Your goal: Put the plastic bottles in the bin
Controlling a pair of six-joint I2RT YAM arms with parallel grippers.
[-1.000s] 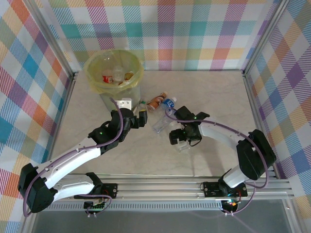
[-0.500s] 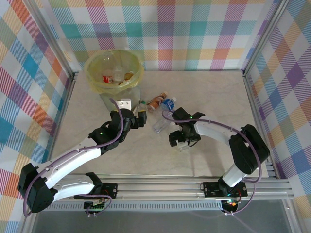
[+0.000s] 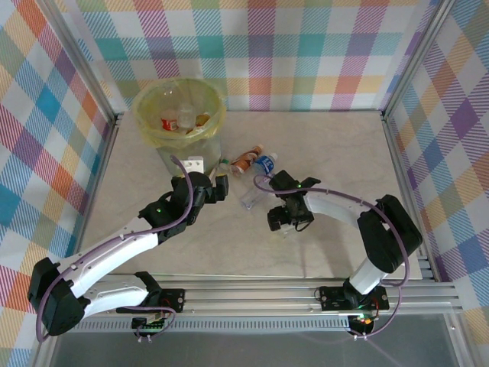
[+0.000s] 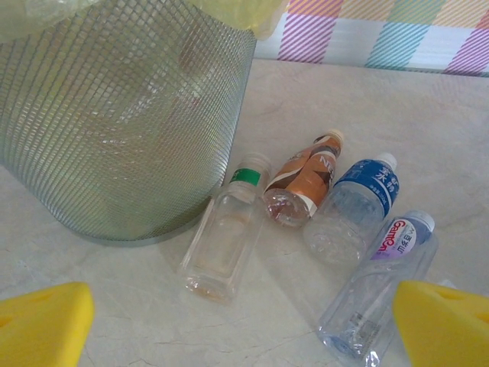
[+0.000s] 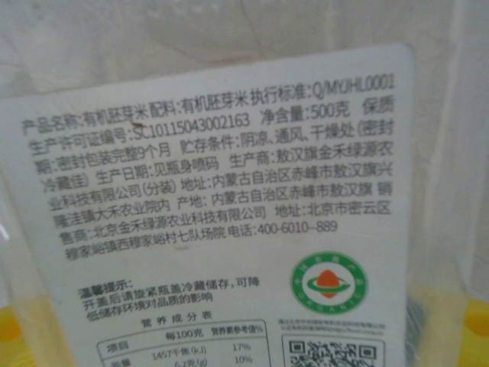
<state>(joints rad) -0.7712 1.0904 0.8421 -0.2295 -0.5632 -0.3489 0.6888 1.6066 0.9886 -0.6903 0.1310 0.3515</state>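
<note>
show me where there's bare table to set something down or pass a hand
Widest bare table is the far-right stretch, between the bottle cluster and the right wall. Also bare: the near-middle patch, from the left pincer and right pincer back to the front rail. Crowded: the foot of the bin, where bottles lie side by side.

The walls are patterned in pastel plaid; the table is marbled cream. The pale-green mesh bin is lined yellow-green. An orange-labelled bottle, a blue-labelled bottle and a green-banded bottle are seen.
</note>
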